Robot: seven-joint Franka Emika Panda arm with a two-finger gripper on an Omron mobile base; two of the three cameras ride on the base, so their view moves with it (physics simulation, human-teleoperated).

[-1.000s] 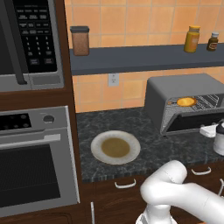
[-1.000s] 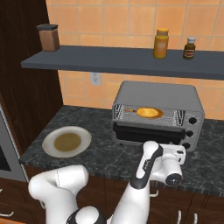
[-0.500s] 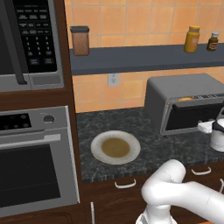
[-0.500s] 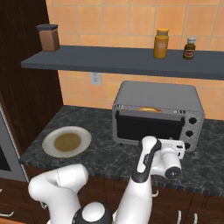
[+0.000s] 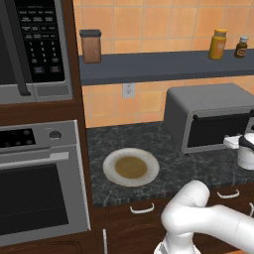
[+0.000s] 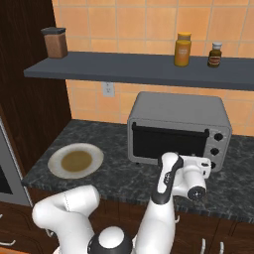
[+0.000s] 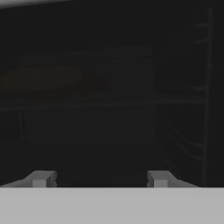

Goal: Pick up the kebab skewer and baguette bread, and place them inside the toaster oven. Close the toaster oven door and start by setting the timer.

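Note:
The grey toaster oven stands on the dark counter, and its dark glass door is up and shut against the front. My gripper hovers right in front of the door, near its right end, beside the knobs. Seen from the hand, the fingertips stand apart with nothing between them, so the gripper is open. Through the dark glass a dim golden oval, the baguette bread, lies on a wire rack. I cannot make out the kebab skewer behind the glass.
A round plate lies on the counter left of the toaster oven. A built-in steel oven and a microwave fill the left wall. The shelf above carries a canister and two jars.
The toaster oven door has swung up from hanging open to shut. My hand has risen with it and stays close to the front.

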